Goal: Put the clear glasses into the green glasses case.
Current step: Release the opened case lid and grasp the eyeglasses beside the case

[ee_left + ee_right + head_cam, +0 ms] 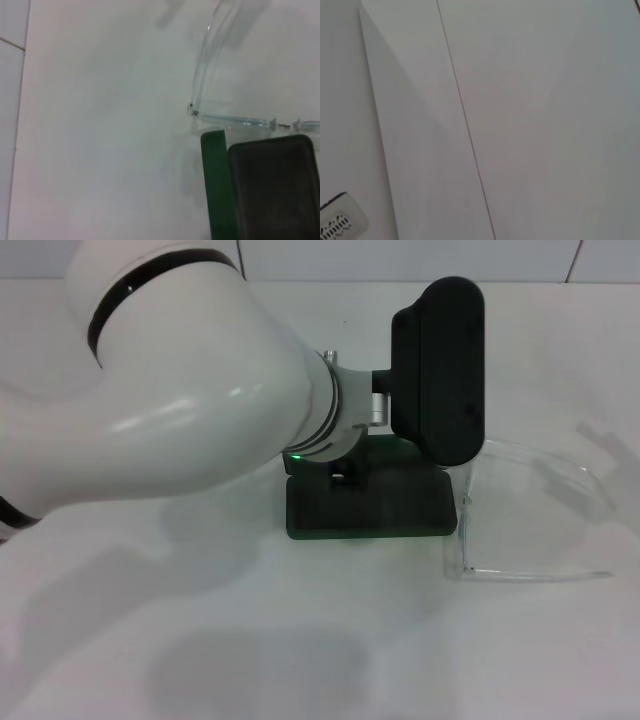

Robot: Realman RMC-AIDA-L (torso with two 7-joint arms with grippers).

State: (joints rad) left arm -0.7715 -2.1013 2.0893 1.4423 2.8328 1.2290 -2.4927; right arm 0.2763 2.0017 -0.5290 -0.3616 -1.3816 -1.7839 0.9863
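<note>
The green glasses case lies on the white table at the centre, partly covered by my left arm. In the left wrist view its green rim and dark grey lining show, so it lies open. The clear glasses rest on the table right beside the case on its right, arms unfolded; the same clear glasses touch or nearly touch the case's end in the left wrist view. My left gripper hovers over the middle of the case's back part. My right gripper is out of view.
The white table stretches all around the case and glasses. A tiled wall runs behind it. The right wrist view shows only white wall panels and a small vent.
</note>
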